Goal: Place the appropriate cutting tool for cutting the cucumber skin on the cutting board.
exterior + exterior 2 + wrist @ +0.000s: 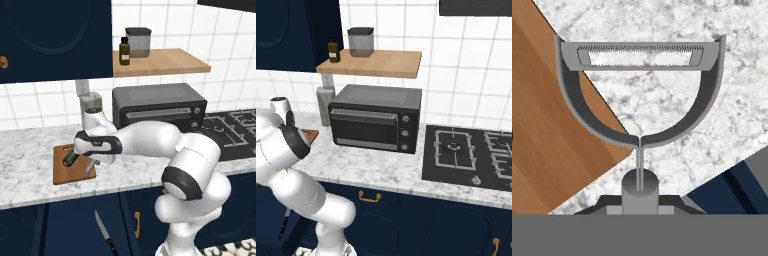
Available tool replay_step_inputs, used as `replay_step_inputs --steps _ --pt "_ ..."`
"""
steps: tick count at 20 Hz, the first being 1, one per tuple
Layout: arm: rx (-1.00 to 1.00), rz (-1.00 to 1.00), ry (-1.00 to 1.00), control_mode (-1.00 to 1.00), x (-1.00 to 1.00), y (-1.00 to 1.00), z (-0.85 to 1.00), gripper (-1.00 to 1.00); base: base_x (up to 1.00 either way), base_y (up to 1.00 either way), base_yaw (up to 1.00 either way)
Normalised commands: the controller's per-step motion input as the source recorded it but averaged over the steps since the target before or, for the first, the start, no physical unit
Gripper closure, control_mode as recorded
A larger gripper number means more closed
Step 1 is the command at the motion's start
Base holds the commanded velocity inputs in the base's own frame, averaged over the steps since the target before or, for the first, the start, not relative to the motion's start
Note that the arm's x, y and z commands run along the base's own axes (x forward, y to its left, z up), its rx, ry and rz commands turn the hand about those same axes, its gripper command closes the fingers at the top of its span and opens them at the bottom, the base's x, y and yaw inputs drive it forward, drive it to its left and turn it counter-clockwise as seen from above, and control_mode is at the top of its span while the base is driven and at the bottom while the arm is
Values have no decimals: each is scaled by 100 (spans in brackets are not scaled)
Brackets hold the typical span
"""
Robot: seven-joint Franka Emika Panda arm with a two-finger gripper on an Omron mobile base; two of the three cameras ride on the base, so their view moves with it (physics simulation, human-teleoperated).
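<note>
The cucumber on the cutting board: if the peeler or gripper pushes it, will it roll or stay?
The cucumber is a short round cylinder lying on its side, so a nudge would probably roll it. The cutting board looks flat and without a raised edge, so it may roll off onto the counter. It seems stiff, not floppy.

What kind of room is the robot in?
A kitchen, it seems: a black toaster oven sits on a white marble counter beside a black gas hob, with dark blue cabinets above.
</note>
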Motion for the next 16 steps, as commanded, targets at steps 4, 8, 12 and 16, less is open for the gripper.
replay_step_inputs --steps 4,8,12,16 --pt "-4 -3 1 -100 19 38 -8 100 0 0 0" --pt "-1 -3 0 -100 14 29 -3 100 0 0 0" --pt "-2 -2 0 -100 9 26 -13 100 0 0 0" --pt "0 0 0 -100 0 1 -33 100 0 0 0"
